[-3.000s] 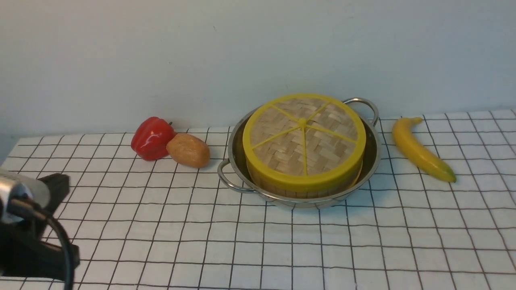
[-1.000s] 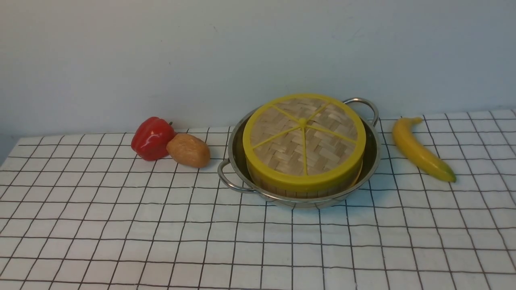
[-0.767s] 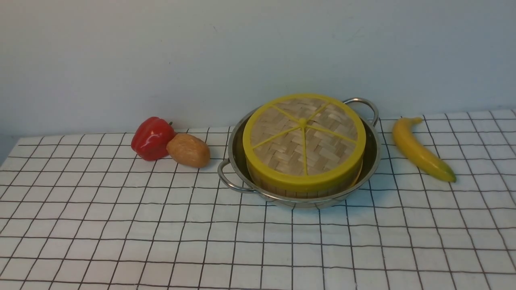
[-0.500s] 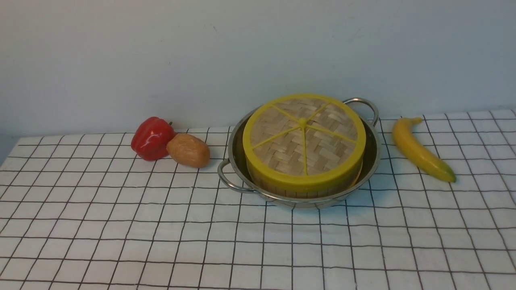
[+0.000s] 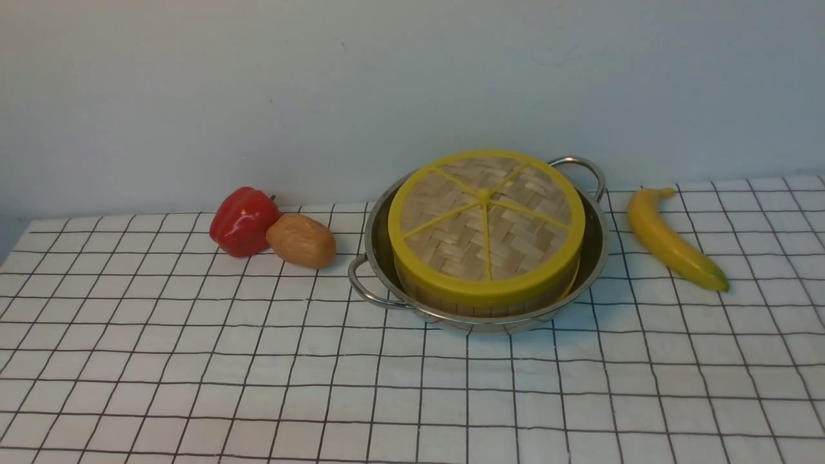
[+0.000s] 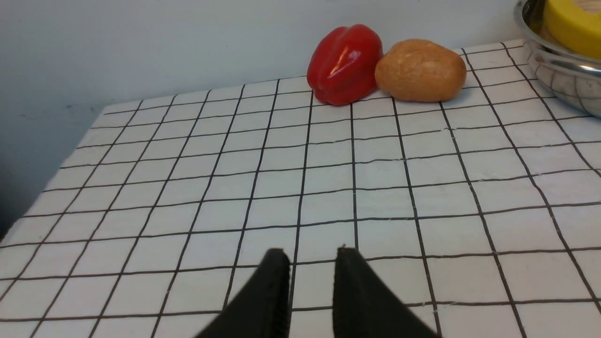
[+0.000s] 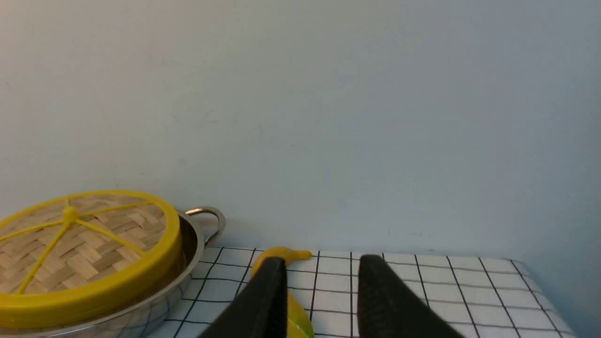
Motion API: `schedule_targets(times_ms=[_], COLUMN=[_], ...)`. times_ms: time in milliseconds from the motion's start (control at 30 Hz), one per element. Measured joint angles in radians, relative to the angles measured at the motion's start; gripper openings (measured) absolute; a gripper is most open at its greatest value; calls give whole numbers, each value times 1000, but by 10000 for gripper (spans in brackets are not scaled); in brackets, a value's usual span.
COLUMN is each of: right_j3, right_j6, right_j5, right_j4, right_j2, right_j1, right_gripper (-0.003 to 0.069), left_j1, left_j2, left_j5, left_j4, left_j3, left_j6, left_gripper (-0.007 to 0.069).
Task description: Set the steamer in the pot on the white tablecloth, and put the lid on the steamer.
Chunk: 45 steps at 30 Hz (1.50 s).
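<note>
The steel pot (image 5: 597,252) stands on the white tablecloth (image 5: 258,377) at centre back. Inside it sits the steamer (image 5: 480,309); only a strip of its bamboo wall shows. The woven lid (image 5: 486,222) with its yellow rim and spokes lies flat on top of the steamer. Neither arm shows in the front view. In the left wrist view my left gripper (image 6: 311,253) is open over bare cloth, well short of the pot (image 6: 563,80). In the right wrist view my right gripper (image 7: 322,259) is open and empty, off to the side of the lid (image 7: 80,249) and the pot (image 7: 190,263).
A red pepper (image 5: 243,221) and a brown potato (image 5: 301,240) lie together left of the pot. A banana (image 5: 670,240) lies right of it. The banana (image 7: 281,256) shows just beyond the right fingers. A pale wall runs close behind the table.
My left arm, at the lower left of the front view three seconds ago, has left that view. Pot, steamer and lid have not moved.
</note>
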Motion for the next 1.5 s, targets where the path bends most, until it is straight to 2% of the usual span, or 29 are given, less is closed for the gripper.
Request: schedule_targets(times_ms=[133,333,700,1500], right_j3=[99,165,168,168], right_j6=[0,0,0,0], right_j5=[-71,-88,-31,-28], right_j4=[19,19,13,19], right_j2=[-20,-32,-32,-32], right_j1=[-44,-63,-63,-63], right_gripper=[240,240,240,240], left_j1=[0,0,0,0], left_j2=[0,0,0,0], left_j5=[0,0,-1,-1], left_j4=[0,0,0,0], left_j3=[0,0,0,0], left_j6=[0,0,0,1], left_gripper=[155,160,189,222])
